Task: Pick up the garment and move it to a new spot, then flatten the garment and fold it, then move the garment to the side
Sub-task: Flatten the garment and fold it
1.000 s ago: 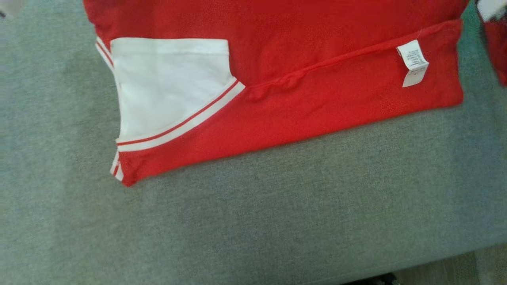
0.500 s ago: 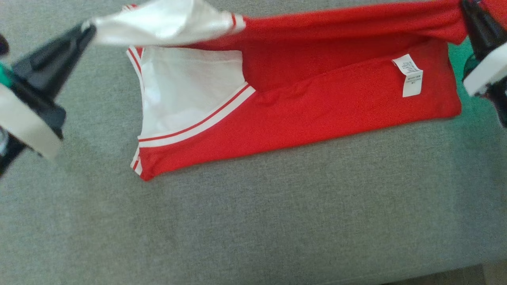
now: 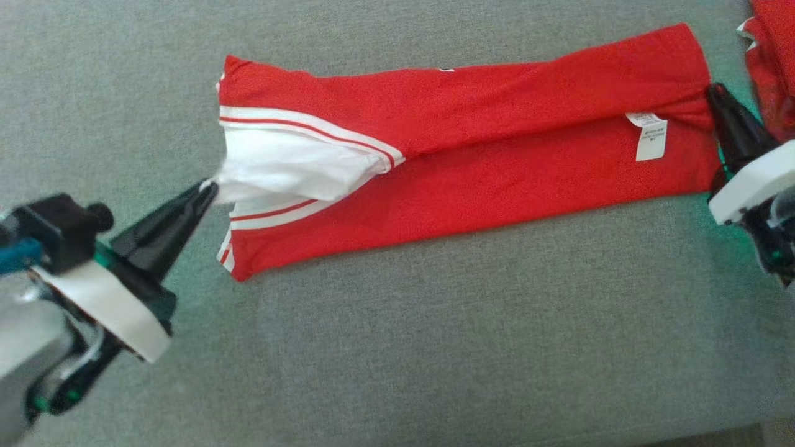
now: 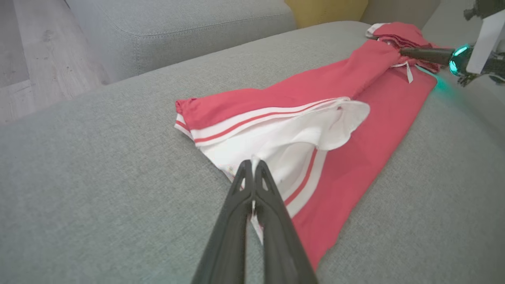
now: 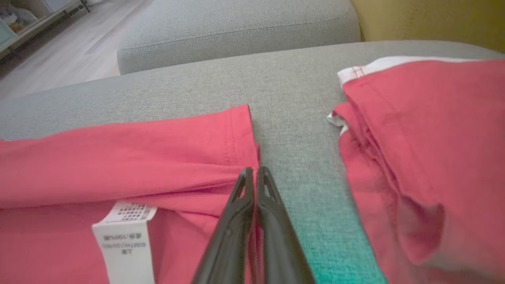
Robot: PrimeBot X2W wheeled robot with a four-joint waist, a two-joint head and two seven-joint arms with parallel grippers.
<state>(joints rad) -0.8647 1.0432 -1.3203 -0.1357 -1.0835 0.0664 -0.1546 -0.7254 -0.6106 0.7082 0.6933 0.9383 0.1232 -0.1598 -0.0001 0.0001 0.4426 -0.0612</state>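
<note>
Garment, head view: the red garment (image 3: 497, 143) lies folded into a long band across the far half of the grey sofa seat (image 3: 435, 341), its striped white collar end toward the seat's left edge.
Left end effector, head view: the left end effector (image 3: 208, 189) pinches the white panel (image 3: 292, 167), fingers closed, and holds it pulled out leftward.
Right end effector, head view: the right end effector (image 3: 714, 93) is clamped on the garment's right hem beside the care label (image 3: 649, 135); a second red garment (image 3: 773, 56) lies near the seat's far right corner.
Left wrist view: the left end effector (image 4: 250, 165) has its fingers together on the white panel (image 4: 276, 146); the garment (image 4: 355, 130) stretches away to the right end effector (image 4: 406, 50), where the cloth bunches.
Right wrist view: the right end effector (image 5: 252, 171) is closed at the hem corner of the garment (image 5: 118, 157); the care label (image 5: 124, 236) lies just left of it, and a strip of bare sofa seat (image 5: 296, 98) separates it from the second red garment (image 5: 426, 157).
</note>
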